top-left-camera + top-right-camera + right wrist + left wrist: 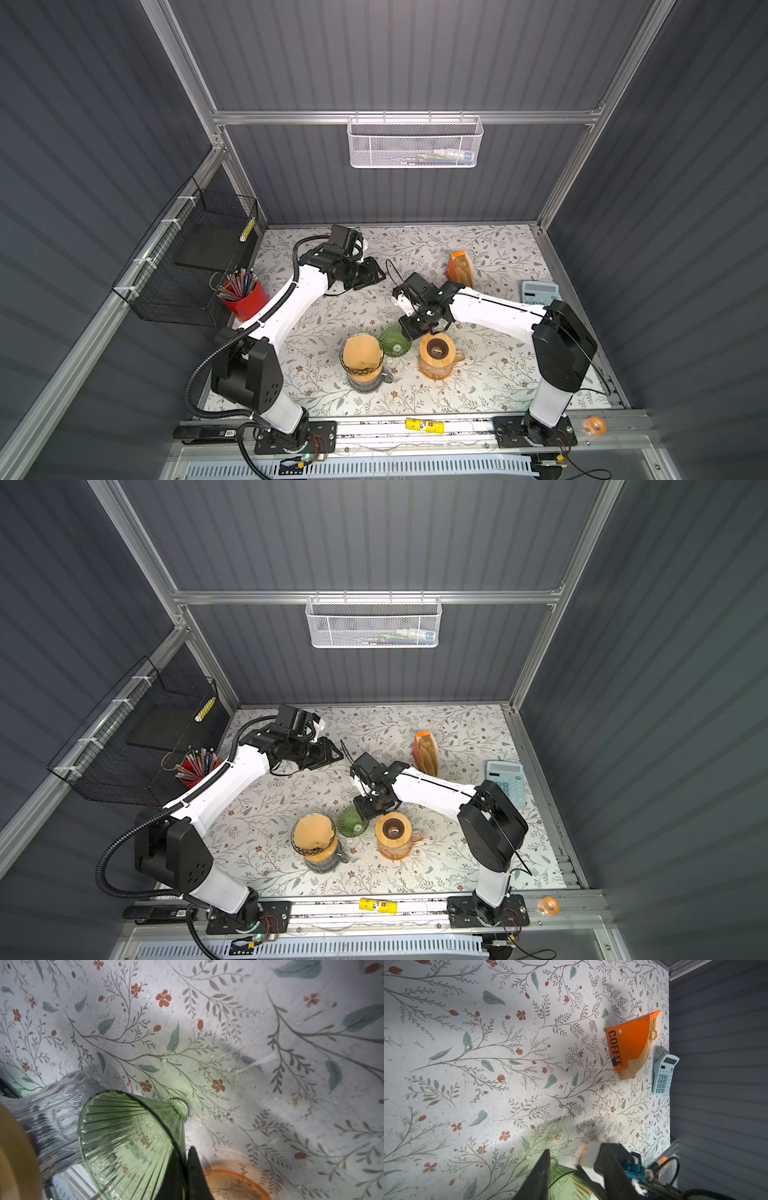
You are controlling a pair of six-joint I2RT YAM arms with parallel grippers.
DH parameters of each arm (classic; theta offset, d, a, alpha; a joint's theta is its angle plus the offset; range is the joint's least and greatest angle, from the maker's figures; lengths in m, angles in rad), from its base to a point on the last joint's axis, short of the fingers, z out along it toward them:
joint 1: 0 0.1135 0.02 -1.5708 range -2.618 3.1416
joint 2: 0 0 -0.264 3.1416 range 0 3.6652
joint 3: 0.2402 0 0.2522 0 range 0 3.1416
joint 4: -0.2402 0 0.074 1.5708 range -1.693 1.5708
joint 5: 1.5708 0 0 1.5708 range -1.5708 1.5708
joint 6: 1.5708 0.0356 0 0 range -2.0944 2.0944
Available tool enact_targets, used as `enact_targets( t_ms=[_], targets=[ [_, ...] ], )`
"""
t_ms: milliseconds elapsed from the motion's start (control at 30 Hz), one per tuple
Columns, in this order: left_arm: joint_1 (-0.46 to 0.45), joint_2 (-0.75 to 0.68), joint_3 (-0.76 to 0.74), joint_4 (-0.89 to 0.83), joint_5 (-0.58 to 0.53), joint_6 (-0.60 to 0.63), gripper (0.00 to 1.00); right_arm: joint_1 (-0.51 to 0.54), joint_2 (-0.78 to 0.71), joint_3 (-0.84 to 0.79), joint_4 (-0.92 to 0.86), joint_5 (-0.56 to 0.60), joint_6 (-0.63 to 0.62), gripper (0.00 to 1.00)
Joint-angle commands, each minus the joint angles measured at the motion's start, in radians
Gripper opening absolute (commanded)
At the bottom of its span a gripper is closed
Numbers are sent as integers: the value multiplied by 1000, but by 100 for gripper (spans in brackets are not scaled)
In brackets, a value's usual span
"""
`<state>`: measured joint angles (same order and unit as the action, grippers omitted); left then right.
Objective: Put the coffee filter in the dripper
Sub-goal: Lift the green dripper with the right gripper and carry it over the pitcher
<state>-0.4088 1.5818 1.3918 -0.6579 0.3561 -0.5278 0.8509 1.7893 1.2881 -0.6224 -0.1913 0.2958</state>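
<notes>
The dripper (392,341) (351,821) is a green ribbed glass cone, held tilted near the table's middle front. My right gripper (406,334) (187,1151) is shut on its rim, one finger inside the wall and one outside. Just left of it, a brown paper coffee filter (360,353) (312,834) sits open in the top of a clear ribbed glass vessel (52,1113). My left gripper (369,275) (575,1149) is at the back left, apart from both, its fingers open with nothing between them.
An amber cup with a wooden lid (436,353) stands close to the right of the dripper. An orange COFFEE pack of filters (459,268) (629,1043) and a blue calculator (540,293) lie at the back right. A red pencil cup (247,299) stands at the left edge.
</notes>
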Motion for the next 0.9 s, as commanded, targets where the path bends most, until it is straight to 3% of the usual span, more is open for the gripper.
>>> enact_targets(
  t_ms=[0,867],
  targets=[
    [8,-26,-10,-23,-12,11,42,4,7,-7,-18,24,6,0],
    [8,-104,-14,-16,-19,-31,41,-3,-150,-27,-13,114,89,0]
  ],
)
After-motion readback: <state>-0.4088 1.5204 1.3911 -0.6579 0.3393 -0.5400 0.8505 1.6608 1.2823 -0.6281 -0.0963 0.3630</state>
